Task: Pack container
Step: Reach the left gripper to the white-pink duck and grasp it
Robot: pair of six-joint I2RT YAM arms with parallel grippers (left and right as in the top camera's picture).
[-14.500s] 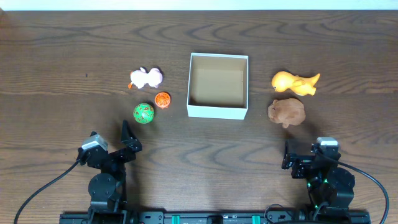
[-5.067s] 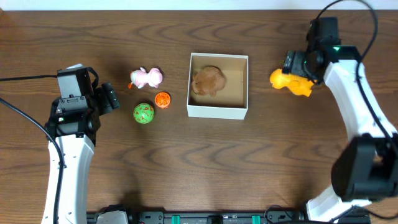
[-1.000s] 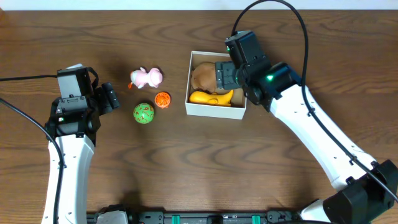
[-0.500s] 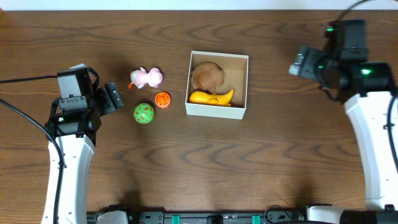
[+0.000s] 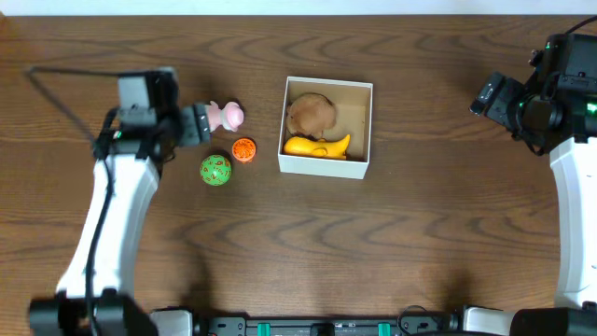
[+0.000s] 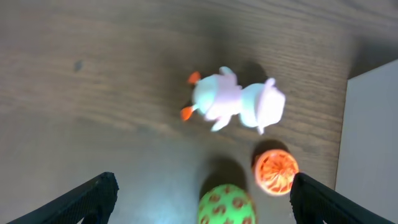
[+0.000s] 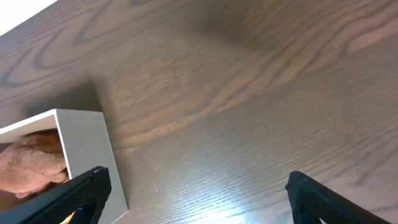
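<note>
One pink toy [image 5: 228, 115], partly behind left claw [image 5: 202, 124]

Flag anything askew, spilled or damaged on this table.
Nothing stands out. The container sits flat and intact with the brown toy and yellow toy inside. The pink toy, orange ball and green ball lie on the table to its left, none visibly damaged.
</note>
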